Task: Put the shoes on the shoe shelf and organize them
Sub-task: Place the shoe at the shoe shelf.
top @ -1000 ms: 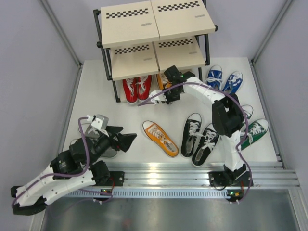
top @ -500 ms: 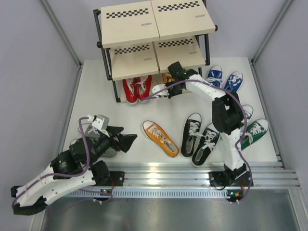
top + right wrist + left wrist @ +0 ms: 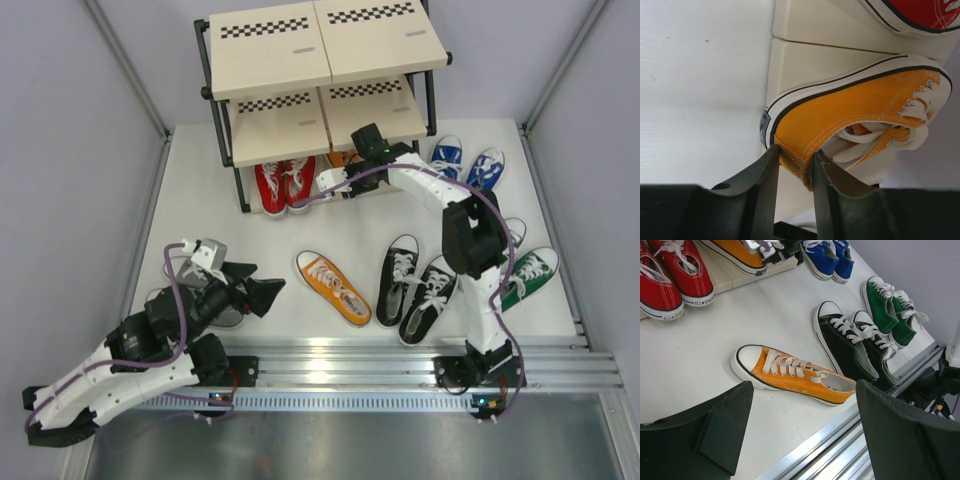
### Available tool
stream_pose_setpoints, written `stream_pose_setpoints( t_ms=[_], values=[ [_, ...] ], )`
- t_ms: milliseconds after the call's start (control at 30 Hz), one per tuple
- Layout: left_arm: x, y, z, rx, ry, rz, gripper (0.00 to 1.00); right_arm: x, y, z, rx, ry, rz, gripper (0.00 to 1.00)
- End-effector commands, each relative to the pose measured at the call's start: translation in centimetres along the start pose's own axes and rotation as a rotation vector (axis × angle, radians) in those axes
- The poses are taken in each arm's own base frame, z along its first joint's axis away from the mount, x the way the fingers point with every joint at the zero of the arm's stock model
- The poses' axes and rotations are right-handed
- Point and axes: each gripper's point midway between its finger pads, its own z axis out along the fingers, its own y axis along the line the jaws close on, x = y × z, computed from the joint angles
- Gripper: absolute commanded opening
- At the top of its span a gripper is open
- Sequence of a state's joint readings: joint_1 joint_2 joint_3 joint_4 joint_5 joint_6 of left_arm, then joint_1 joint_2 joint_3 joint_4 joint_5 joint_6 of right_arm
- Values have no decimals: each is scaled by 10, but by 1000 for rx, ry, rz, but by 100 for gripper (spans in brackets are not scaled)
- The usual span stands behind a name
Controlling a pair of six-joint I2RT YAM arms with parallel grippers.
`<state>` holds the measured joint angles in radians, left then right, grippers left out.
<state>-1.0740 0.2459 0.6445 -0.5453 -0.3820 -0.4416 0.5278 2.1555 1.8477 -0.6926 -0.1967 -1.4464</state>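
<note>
The shoe shelf (image 3: 300, 60) stands at the back. The red pair (image 3: 283, 183) sits on its bottom tier. My right gripper (image 3: 796, 160) is opening at the heel of an orange shoe (image 3: 855, 110), which lies on its side on the bottom board (image 3: 805, 60) next to the red pair (image 3: 925, 12). In the top view this gripper (image 3: 338, 180) reaches under the middle tier. The other orange shoe (image 3: 333, 287) lies on the table. My left gripper (image 3: 262, 293) is open and empty, hovering left of it; the shoe (image 3: 795, 375) shows between its fingers.
The black pair (image 3: 415, 285) lies right of the loose orange shoe, the green pair (image 3: 530, 275) at the right edge, the blue pair (image 3: 465, 165) right of the shelf. A grey shoe (image 3: 225, 318) is partly hidden under my left arm. A metal rail (image 3: 400, 360) runs along the near edge.
My right gripper has pushed the orange shoe farther back under the shelf onto the bottom tier. The left arm has not moved.
</note>
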Motion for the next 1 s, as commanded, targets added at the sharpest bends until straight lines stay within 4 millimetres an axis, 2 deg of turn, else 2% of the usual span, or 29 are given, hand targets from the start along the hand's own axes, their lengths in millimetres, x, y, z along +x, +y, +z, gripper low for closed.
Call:
stream_pose_setpoints(
  t_ms=[0,267,400,533,600,667,733,767,800,833,867,900,933,967],
  values=[
    [-6,-4,1,20,-25,7,89,-7,-43,-20,158,-21,-38,32],
    [-6,-4,1,22,-25,5,88,-12,-45,-30,178,-37,-19,45],
    [-7,-4,1,17,-27,6,89,-15,-42,-38,177,-53,-4,55],
    [-7,-3,1,16,-28,5,89,-22,-40,-55,187,-74,-3,58],
    [-6,-3,1,14,-26,6,89,-24,-31,-57,173,-84,4,60],
    [-6,-3,1,11,-27,2,90,-29,-30,-71,188,-98,5,62],
    [-5,-1,2,1,-27,-3,93,-34,-24,-83,188,-119,11,63],
    [-5,1,2,-7,-28,-6,94,-34,-12,-83,164,-129,28,64],
    [-6,2,2,-19,-32,-15,96,-40,-12,-96,180,-141,30,64],
    [-6,4,3,-27,-36,-21,98,-43,-7,-101,176,-151,52,65],
    [-5,5,4,-38,-35,-27,98,-46,7,-100,151,-168,72,66],
    [-5,5,4,-44,-37,-41,98,-52,8,-119,179,-187,84,66],
    [-5,7,5,-58,-39,-49,98,-58,15,-127,179,-209,109,66],
    [-3,8,7,-67,-30,-56,98,-66,35,-126,136,-258,183,66]
  ],
)
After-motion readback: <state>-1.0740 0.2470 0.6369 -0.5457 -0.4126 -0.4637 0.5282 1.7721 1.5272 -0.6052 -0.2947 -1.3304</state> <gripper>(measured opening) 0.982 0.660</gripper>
